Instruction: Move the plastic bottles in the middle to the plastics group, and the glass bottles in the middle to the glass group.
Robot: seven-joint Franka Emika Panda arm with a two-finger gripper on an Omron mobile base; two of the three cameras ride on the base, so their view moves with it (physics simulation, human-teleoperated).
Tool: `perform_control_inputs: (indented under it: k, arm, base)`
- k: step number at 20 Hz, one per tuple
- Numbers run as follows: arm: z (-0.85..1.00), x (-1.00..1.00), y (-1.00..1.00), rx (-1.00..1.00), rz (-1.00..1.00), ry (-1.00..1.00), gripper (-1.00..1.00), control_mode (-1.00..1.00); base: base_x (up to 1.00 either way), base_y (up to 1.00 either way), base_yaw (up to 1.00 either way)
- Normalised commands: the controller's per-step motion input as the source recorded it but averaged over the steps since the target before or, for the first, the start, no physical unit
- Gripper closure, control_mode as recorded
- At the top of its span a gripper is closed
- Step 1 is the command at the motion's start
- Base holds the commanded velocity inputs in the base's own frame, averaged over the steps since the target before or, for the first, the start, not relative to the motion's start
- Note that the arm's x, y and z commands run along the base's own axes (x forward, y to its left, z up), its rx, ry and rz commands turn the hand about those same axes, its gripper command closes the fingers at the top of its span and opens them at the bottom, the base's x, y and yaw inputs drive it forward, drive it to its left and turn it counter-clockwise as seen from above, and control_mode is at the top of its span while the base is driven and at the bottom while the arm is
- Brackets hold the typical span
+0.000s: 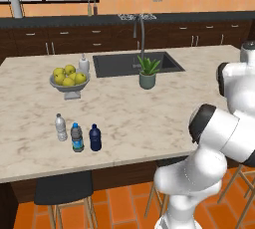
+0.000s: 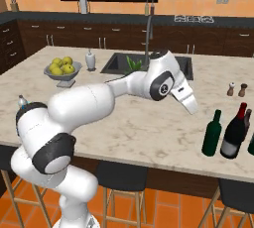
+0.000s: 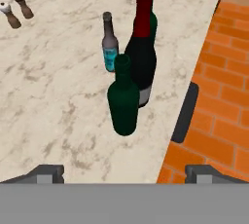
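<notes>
- Fingers wide open, holding nothing, short of the green bottle
- Judged: withdraw straight back, clear of the red-necked bottle touching behind

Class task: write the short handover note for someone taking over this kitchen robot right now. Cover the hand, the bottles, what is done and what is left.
Hand: open, holding nothing, above the counter edge facing the glass bottles.
Navy-blue bottle stands beside the grey bottle and clear bottle: plastics sorted.
Dark green wine bottle and red-necked wine bottle stand upright together by the small glass bottle: glass appears grouped.
Left: apparently nothing; pull the arm back.
</notes>
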Motion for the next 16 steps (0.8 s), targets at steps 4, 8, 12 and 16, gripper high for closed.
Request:
perform_control_inputs:
  k: [4, 8, 12, 16]
  arm:
    - [0.24, -0.22, 0.76, 0.02, 0.08, 0.03, -1.00, -1.00]
    - [0.18, -0.34, 0.75, 0.07, 0.10, 0.01, -1.00, -1.00]
    - [0.15, -0.35, 0.86, 0.08, 0.16, 0.00, -1.00, -1.00]
    - [0.28, -0.54, 0.77, 0.10, 0.25, 0.04, -1.00, -1.00]
  base:
    - [0.00, 0.00, 0.00]
    - [0.00, 0.00, 0.00]
    - [0.00, 0.00, 0.00]
    - [0.00, 0.00, 0.00]
